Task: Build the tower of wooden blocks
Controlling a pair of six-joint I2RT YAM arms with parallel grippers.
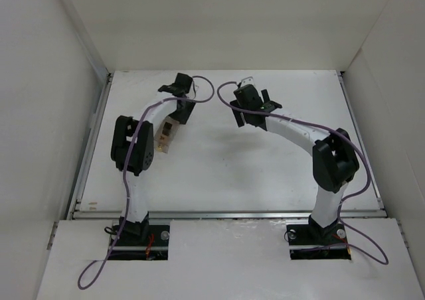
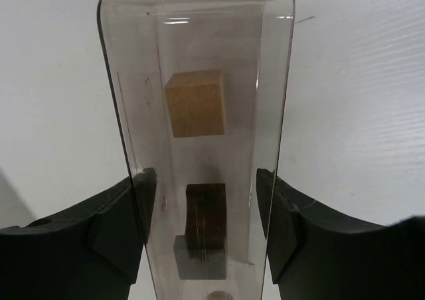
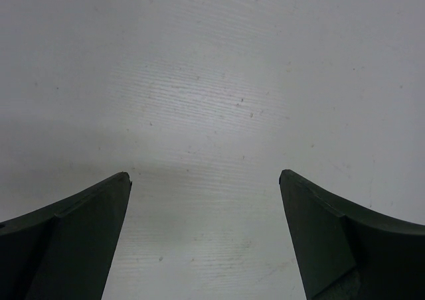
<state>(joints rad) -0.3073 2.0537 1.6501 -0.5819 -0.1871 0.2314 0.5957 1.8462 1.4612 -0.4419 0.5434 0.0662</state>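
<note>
A clear plastic box (image 2: pixel 199 41) lies lengthwise between the fingers of my left gripper (image 2: pixel 206 180). Both fingertips press against its side walls, so the gripper is shut on the box. Inside it I see a light tan wood block (image 2: pixel 196 103) toward the far end. A dark brown wood block (image 2: pixel 206 210) sits nearer, level with the fingertips. In the top view the box (image 1: pixel 166 137) shows under the left arm. My right gripper (image 3: pixel 206 180) stands wide open over bare table, nothing between its fingers. No tower is in view.
The white table (image 1: pixel 265 174) is ringed by white walls, with a metal rail (image 1: pixel 226 214) along its near edge. The right arm (image 1: pixel 292 131) reaches to the back middle, about a hand's width from the left wrist (image 1: pixel 178 87).
</note>
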